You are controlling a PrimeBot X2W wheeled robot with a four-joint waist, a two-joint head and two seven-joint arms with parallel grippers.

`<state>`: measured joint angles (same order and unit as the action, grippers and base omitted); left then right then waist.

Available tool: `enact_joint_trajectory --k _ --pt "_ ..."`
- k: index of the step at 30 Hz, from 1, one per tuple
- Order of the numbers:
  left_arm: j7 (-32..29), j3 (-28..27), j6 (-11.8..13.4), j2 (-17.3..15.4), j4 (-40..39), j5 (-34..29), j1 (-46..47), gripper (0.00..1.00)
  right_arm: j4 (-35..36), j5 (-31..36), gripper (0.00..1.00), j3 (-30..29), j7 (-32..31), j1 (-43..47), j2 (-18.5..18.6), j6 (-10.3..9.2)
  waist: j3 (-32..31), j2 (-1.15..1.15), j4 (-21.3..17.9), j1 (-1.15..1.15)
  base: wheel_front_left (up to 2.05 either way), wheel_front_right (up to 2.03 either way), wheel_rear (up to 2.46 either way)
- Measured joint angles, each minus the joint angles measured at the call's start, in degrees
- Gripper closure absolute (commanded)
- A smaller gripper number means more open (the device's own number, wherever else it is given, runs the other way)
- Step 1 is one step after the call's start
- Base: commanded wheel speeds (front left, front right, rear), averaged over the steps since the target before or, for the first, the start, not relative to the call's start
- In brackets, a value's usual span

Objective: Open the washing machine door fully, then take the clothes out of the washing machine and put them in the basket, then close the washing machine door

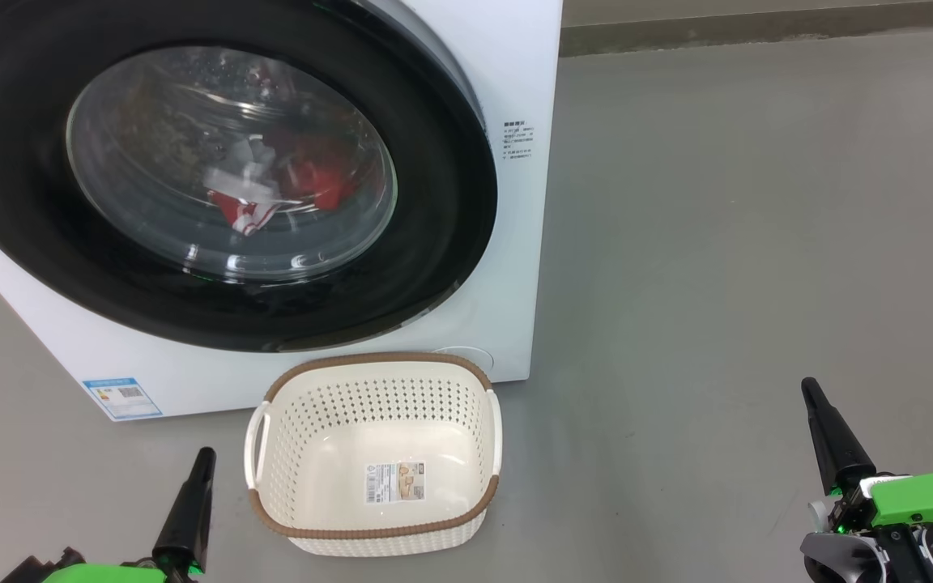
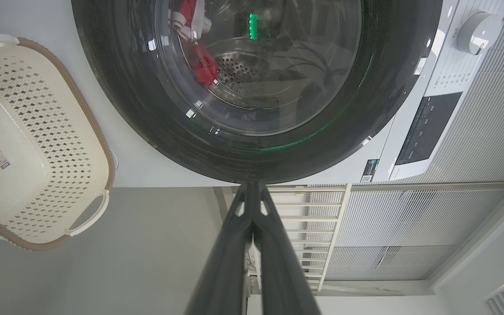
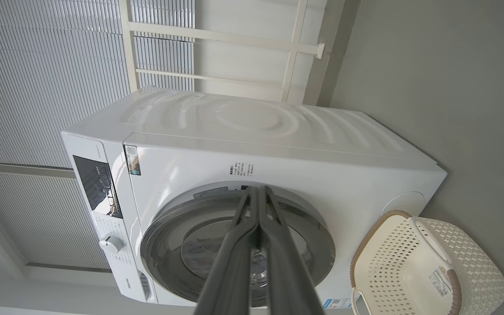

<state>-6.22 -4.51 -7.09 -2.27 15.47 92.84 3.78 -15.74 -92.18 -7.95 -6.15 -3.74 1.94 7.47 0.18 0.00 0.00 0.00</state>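
**Down low, nothing begun yet**

Nearest us, our left gripper [image 1: 206, 455] and right gripper [image 1: 809, 387] have fingers pressed together, empty. Between them the basket [image 1: 313, 421] stands close before the washing machine [image 1: 515, 81]. Beyond, the washing machine door [image 1: 450, 202] looks rigid and slick; we'd hook its right rim. The clothes [image 1: 321, 174], soft and light, lie inside, behind it

The left pincer [image 2: 252, 187], pressed closed, points at the washing machine door [image 2: 125, 87] beside the basket [image 2: 98, 131].

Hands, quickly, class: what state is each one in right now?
Left hand: closed, holding nothing.
Right hand: closed, holding nothing.
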Motion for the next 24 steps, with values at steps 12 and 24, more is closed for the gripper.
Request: enact_joint_trajectory --k 12,24 --pt "0.0 0.0 0.0 0.0 0.0 0.0 0.0 1.0 0.0 0.0 1.0 0.0 0.0 0.0 0.0 0.0 0.0 0.0 0.0 0.0 0.0 0.0 0.0" --pt "0.0 0.0 0.0 0.0 0.0 0.0 0.0 1.0 0.0 0.0 1.0 0.0 0.0 0.0 0.0 0.0 0.0 0.0 0.0 0.0 0.0 0.0 0.0"
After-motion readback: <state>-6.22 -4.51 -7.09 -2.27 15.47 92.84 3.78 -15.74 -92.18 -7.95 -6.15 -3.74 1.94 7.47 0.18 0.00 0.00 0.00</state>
